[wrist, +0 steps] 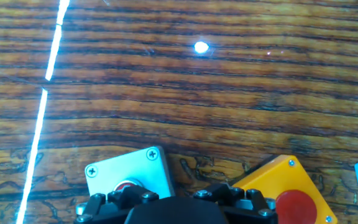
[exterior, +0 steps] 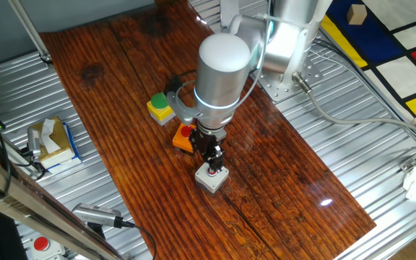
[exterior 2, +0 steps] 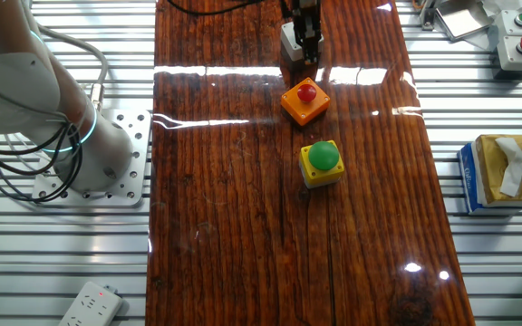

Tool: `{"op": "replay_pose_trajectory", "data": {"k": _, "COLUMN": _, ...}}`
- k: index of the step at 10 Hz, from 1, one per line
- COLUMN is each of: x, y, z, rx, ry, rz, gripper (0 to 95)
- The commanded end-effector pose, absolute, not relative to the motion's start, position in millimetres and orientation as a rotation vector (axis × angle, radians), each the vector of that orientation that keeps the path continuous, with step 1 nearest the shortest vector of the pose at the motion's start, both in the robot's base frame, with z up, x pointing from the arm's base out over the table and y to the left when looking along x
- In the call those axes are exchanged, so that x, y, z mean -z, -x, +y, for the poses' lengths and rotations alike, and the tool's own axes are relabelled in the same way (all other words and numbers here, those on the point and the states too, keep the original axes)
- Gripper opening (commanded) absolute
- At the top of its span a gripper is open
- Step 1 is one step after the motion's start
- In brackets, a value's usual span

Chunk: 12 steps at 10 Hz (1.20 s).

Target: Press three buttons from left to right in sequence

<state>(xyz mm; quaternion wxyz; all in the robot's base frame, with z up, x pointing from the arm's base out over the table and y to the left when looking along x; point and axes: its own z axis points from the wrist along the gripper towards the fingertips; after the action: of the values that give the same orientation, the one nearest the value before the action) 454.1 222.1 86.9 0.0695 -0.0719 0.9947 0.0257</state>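
Three button boxes stand in a row on the wooden board [exterior: 287,180]. The yellow box with the green cap [exterior: 160,105] is at the left, the orange box with the red cap [exterior: 184,136] in the middle, and the grey box with the red cap [exterior: 211,179] at the right. My gripper [exterior: 213,167] stands upright over the grey box, fingers shut together, with the tips down on its red cap. The other fixed view shows the yellow [exterior 2: 321,163], orange [exterior 2: 304,100] and grey [exterior 2: 291,41] boxes, with the gripper [exterior 2: 309,50] on the grey one. The hand view shows the grey box [wrist: 129,171] and the orange box [wrist: 291,190].
A fourth red-capped button with a pale body [exterior 2: 520,47] sits off the board on the metal table. A tissue box [exterior 2: 501,172] lies beside the board's edge. A power strip [exterior 2: 89,303] and the robot base [exterior 2: 89,154] are on the other side.
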Motion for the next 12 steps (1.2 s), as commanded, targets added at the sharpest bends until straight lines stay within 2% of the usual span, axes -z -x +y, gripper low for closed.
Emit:
{"op": "replay_pose_trajectory", "data": {"k": 1, "x": -86, "y": -454, "z": 221, "rx": -0.074, "ry": 0.216, "rz": 2.997, "gripper": 76.0}}
{"op": "replay_pose_trajectory", "data": {"k": 12, "x": -178, "y": -465, "z": 227, "rx": -0.039, "ry": 0.233, "rz": 3.031, "gripper": 76.0}}
